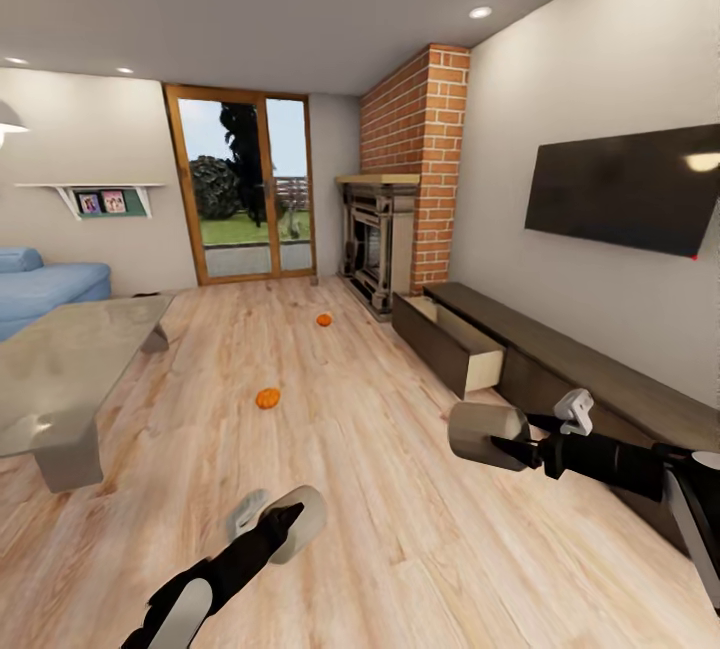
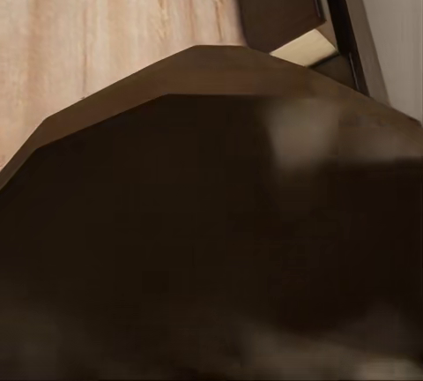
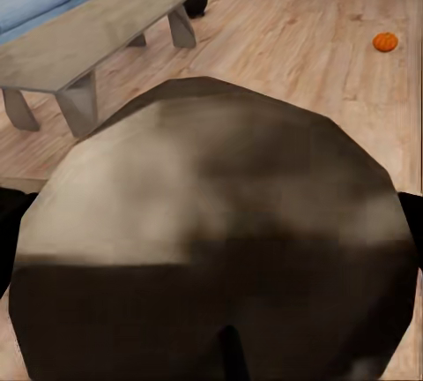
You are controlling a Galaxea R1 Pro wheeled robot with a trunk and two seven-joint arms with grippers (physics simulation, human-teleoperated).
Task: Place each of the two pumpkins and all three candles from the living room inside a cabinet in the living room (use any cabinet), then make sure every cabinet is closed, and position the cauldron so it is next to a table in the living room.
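Two orange pumpkins lie on the wood floor, one near the middle [image 1: 267, 397] and one farther back [image 1: 323, 319]; one pumpkin [image 3: 384, 41] also shows in the right wrist view. My left gripper [image 1: 283, 521] is shut on a cream candle [image 1: 303, 529], low over the floor. My right gripper [image 1: 507, 443] is shut on another candle [image 1: 476, 429], held in front of the dark-brown cabinet [image 1: 580, 359], a little short of its open drawer [image 1: 462, 341]. Each held candle looms close in its wrist view [image 2: 211, 222] [image 3: 211, 205]. The third candle is out of view. A dark round shape [image 3: 198, 0], perhaps the cauldron, sits behind the grey coffee table [image 3: 88, 37].
The coffee table [image 1: 60, 359] stands at the left with a blue sofa [image 1: 45, 284] behind it. A brick fireplace [image 1: 395, 229] rises past the cabinet's far end, and a TV [image 1: 625, 189] hangs above the cabinet. Glass doors [image 1: 245, 184] close the back wall.
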